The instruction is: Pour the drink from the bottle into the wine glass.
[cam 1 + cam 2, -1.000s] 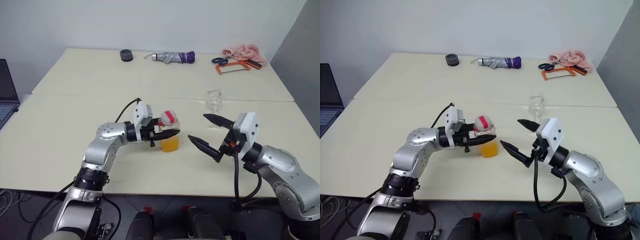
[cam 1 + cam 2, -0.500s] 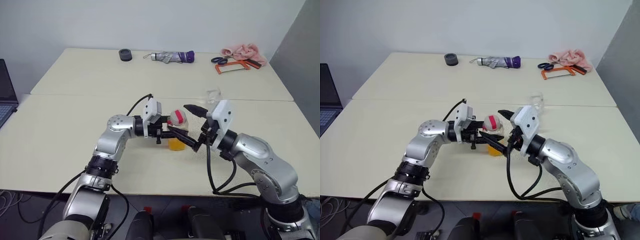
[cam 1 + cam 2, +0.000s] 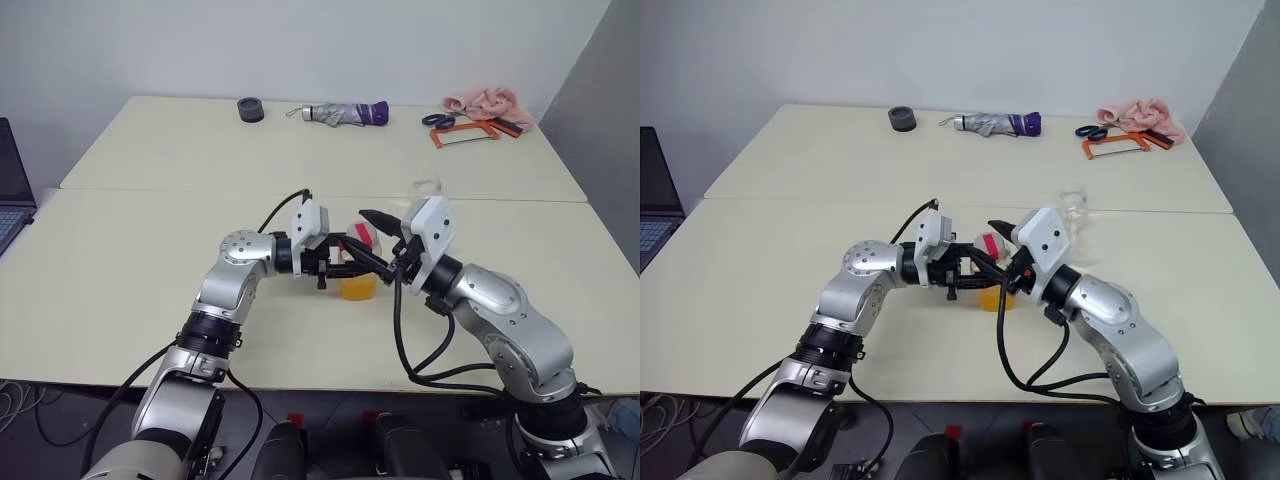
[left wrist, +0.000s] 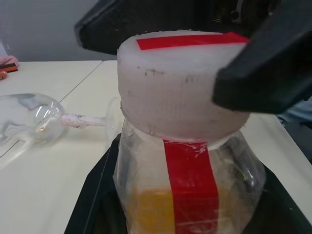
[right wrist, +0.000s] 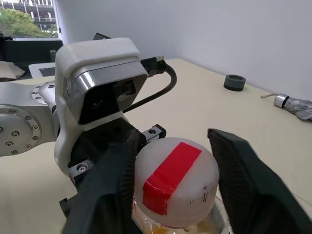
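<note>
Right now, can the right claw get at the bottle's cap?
Probably yes. The right claw already straddles the cap, a finger on each side, nothing between them. The left claw grips the bottle lower down, below the cap, leaving it free.

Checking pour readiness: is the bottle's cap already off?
No, the red-and-white cap sits on the bottle.

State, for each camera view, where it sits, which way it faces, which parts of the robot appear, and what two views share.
Head views: up on the head, facing forward and down over the table; both arms show.
Left wrist view: along the left gripper, close on the bottle, with the wine glass lying beyond.
Right wrist view: along the right gripper, whose fingers flank the cap; left wrist behind.
Both wrist views share the cap.
</note>
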Motion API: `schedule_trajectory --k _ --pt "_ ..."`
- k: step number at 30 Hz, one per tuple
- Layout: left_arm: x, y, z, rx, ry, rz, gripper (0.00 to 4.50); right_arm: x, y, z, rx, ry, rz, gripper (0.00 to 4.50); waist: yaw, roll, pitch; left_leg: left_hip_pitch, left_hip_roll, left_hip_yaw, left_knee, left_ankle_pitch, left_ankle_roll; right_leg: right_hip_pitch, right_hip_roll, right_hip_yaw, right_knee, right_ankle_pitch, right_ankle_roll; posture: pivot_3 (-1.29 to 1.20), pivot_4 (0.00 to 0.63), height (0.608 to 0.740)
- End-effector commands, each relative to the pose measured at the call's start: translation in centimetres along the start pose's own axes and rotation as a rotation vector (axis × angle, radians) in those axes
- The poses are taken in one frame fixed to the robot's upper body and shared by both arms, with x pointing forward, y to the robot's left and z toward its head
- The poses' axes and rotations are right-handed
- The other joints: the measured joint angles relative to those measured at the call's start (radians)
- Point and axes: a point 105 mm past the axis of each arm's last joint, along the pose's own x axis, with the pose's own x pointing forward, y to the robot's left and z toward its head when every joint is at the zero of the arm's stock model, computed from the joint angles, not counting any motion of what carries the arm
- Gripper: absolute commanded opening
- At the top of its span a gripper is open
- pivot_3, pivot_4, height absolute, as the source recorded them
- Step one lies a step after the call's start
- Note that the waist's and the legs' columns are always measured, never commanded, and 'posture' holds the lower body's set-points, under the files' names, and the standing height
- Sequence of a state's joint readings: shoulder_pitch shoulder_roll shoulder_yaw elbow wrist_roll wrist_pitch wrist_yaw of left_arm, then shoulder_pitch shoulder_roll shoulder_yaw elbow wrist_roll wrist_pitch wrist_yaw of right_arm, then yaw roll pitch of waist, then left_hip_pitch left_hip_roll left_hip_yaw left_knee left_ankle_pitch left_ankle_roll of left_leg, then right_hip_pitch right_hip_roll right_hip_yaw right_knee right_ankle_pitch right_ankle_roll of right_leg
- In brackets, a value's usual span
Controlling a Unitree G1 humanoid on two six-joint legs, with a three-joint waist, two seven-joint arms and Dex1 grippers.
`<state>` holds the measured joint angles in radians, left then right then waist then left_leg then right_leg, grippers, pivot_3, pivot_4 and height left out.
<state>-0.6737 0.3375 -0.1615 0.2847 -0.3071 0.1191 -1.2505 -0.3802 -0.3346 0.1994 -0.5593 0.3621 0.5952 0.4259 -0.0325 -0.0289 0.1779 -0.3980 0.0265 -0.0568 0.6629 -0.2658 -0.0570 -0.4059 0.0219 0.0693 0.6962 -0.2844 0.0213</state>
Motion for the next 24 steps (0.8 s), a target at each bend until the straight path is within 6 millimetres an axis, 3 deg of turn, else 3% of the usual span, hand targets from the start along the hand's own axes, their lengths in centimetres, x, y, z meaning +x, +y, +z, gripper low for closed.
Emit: schedule_trajectory --k 1,4,8,11,16,18,21,24 --pt "0.2 0.2 1.6 0.062 -0.037 -0.003 1.87 -0.1 0.5 0.5 -0.020 -0.026 0.040 1.86 0.000 0.000 0.000 0.000 0.000 0.000 0.000 0.000 0.000 0.000 0.000 0.000 0.000 0.000 0.000 0.00 0.150 0.740" --pt "0.2 0.2 2.0 0.065 -0.045 -0.009 1.87 -0.1 0.9 0.3 -0.017 -0.024 0.101 1.86 0.000 0.000 0.000 0.000 0.000 0.000 0.000 0.000 0.000 0.000 0.000 0.000 0.000 0.000 0.000 0.00 0.150 0.740" --pt "0.2 -0.4 2.5 0.074 -0.048 -0.061 1.86 -0.4 1.2 0.0 -0.061 0.000 0.408 1.86 -0.001 0.000 0.000 0.000 0.000 0.001 0.000 0.000 0.000 0.000 0.000 0.000 0.000 0.000 0.000 0.00 0.150 0.740" --pt "0.0 -0.7 2.6 0.087 -0.022 -0.095 1.86 -0.6 0.1 -0.1 -0.114 0.087 0.598 1.86 -0.002 0.002 0.002 0.001 0.000 0.001 0.000 0.000 0.000 0.000 0.000 0.000 0.000 0.000 0.000 0.00 0.150 0.740" --pt "0.1 -0.4 2.9 0.087 -0.031 -0.063 1.85 -0.5 -1.9 0.7 -0.109 0.079 0.555 1.86 0.000 0.002 0.002 0.000 0.001 -0.001 0.000 0.000 0.000 0.000 0.001 -0.002 0.000 0.000 -0.001 0.00 0.150 0.740" --pt "0.1 -0.1 2.9 0.080 -0.037 -0.028 1.85 -0.6 -2.9 1.2 -0.085 0.029 0.436 1.86 0.001 0.002 0.002 -0.001 0.001 -0.002 0.000 0.000 0.000 0.000 0.000 -0.002 0.000 0.000 -0.001 0.00 0.150 0.740" --pt "0.1 0.5 2.6 0.074 -0.027 0.018 1.85 -1.7 -3.2 3.0 -0.058 -0.062 0.284 2.89 0.003 0.002 0.002 -0.002 0.000 -0.002 0.000 0.000 0.000 0.000 -0.003 -0.002 0.000 0.000 -0.001 0.00 0.150 0.740" --pt "0.1 0.9 2.5 0.077 -0.016 0.046 1.85 -2.7 -2.0 4.1 -0.057 -0.099 0.202 3.92 0.003 0.002 0.002 -0.003 0.000 -0.002 0.000 0.000 0.000 -0.001 -0.006 -0.002 0.000 -0.001 -0.001 0.00 0.150 0.740"
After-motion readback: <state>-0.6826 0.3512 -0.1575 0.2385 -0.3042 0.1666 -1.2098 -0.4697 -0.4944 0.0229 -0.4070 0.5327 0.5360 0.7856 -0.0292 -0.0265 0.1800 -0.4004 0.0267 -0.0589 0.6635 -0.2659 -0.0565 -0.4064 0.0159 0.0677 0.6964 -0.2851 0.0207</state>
